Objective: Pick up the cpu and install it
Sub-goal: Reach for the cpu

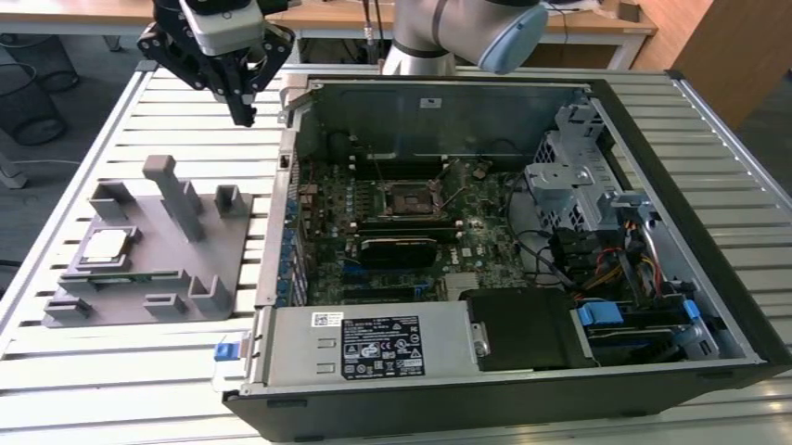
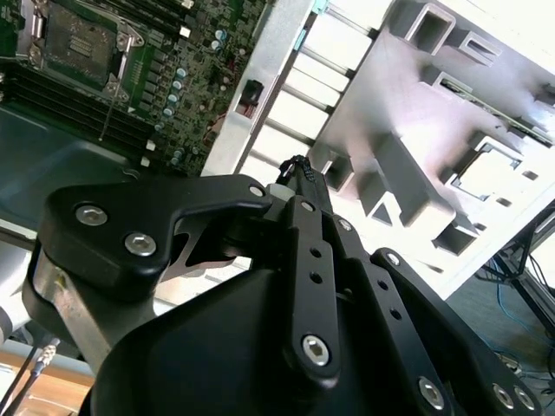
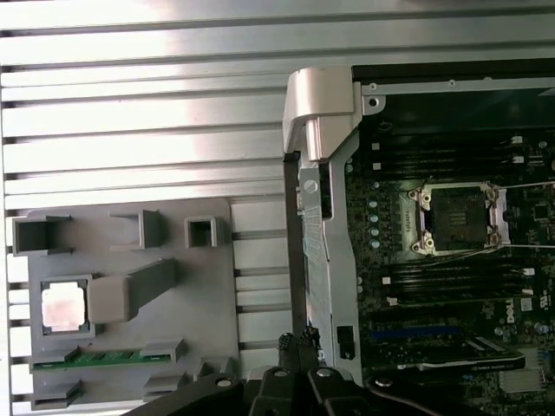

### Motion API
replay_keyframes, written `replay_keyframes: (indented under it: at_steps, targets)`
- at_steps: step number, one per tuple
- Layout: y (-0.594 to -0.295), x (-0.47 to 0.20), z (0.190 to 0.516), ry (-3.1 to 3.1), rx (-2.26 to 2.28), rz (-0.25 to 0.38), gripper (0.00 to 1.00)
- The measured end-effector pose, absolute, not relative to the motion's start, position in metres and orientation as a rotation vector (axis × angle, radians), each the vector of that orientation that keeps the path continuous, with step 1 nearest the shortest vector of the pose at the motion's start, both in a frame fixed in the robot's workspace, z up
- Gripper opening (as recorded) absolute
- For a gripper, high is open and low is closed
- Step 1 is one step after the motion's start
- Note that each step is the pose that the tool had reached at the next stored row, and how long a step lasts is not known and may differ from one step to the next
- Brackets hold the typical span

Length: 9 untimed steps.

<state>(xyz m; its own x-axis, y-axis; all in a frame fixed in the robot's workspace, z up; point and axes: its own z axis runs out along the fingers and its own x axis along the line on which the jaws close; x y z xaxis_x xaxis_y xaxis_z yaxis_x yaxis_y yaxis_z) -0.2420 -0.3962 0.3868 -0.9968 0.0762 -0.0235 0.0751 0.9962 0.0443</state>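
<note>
While the cpu (image 1: 103,244) lies in the grey fixture (image 1: 155,261), the gripper (image 1: 243,116), closed and empty, hangs near the case wall (image 1: 274,241).

My exterior view looks down from high, from the side opposite the arm's base (image 1: 415,56), and it is wide enough to take the open computer case (image 1: 433,111) and the grey fixture (image 1: 155,264) together. The first wrist view faces straight down on both. The second wrist view sits close behind the gripper (image 2: 299,166) and looks slantwise along it. All three views share the fixture and the motherboard (image 1: 483,232).
</note>
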Motion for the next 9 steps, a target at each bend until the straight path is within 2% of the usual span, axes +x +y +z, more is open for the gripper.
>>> replay_keyframes:
  at_steps: [9]
  targets:
    - [-0.3956, -0.2508, 0.386, 3.113, 0.118, 0.068, 0.11]
